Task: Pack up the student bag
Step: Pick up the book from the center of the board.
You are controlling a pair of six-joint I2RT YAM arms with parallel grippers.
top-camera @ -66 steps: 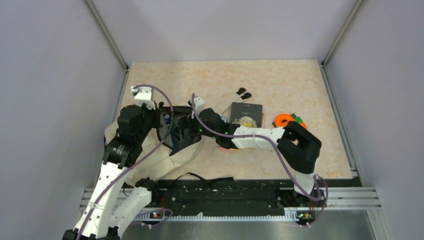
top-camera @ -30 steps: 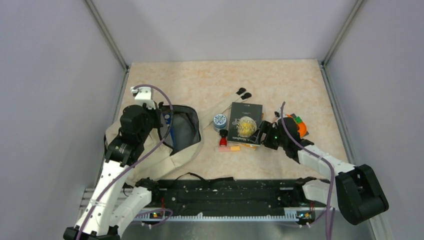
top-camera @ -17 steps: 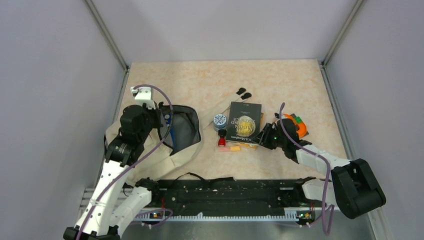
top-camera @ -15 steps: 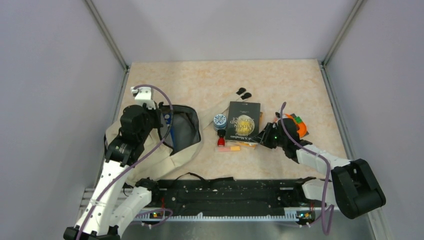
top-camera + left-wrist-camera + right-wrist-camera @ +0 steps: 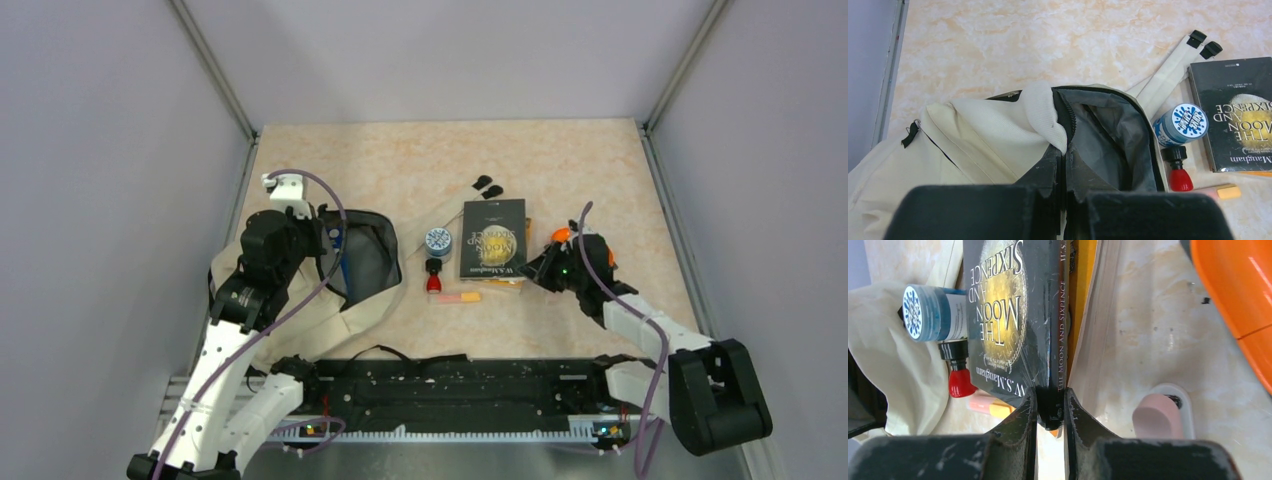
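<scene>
Remote desk, mid-pack: my right gripper [image 5: 1049, 402] pinches the book [image 5: 493, 240] at its near spine corner, the book's long axis running away from me. The bag [image 5: 350, 318] lies at the table's [image 5: 560, 160] left, well left of the book. Its length slants from near-left up to the mouth, which gapes right, bookward, rim clamped in my left gripper [image 5: 1064, 167]. The right arm is nearer the book.
</scene>
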